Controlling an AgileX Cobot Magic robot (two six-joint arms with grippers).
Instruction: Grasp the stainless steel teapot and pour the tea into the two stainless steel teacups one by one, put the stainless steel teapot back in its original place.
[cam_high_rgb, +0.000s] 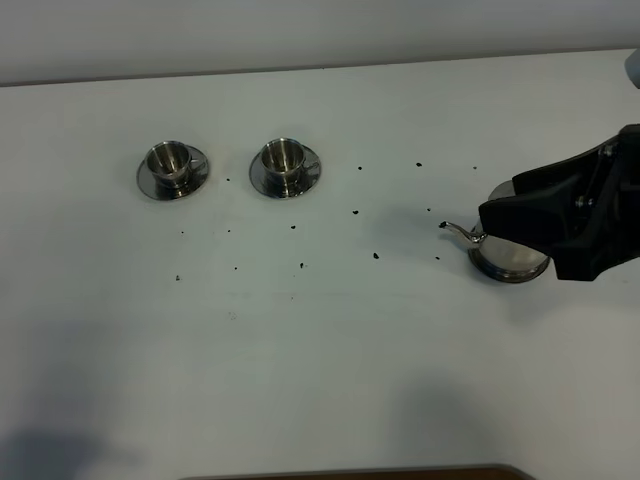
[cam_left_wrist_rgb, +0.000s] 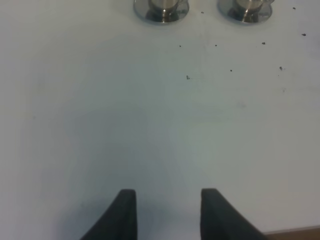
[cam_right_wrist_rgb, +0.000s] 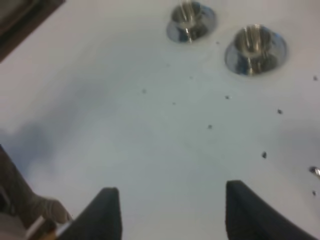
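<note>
Though over the teapot (cam_high_rgb: 508, 262), the right gripper (cam_right_wrist_rgb: 172, 192) wide-jawed and empty — the left gripper (cam_left_wrist_rgb: 167, 192) likewise, over the table (cam_left_wrist_rgb: 100, 125).

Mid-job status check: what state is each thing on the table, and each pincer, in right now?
Shiny squat steel teapot: upright on the white table, not gripped, partly hidden under the right arm.
Small steel teacup nearer the teapot: upright on its saucer, fill unclear.
Farther small steel teacup: upright on its saucer, fill unclear.
Left pincer: open, empty.
Right pincer: open, empty.
</note>
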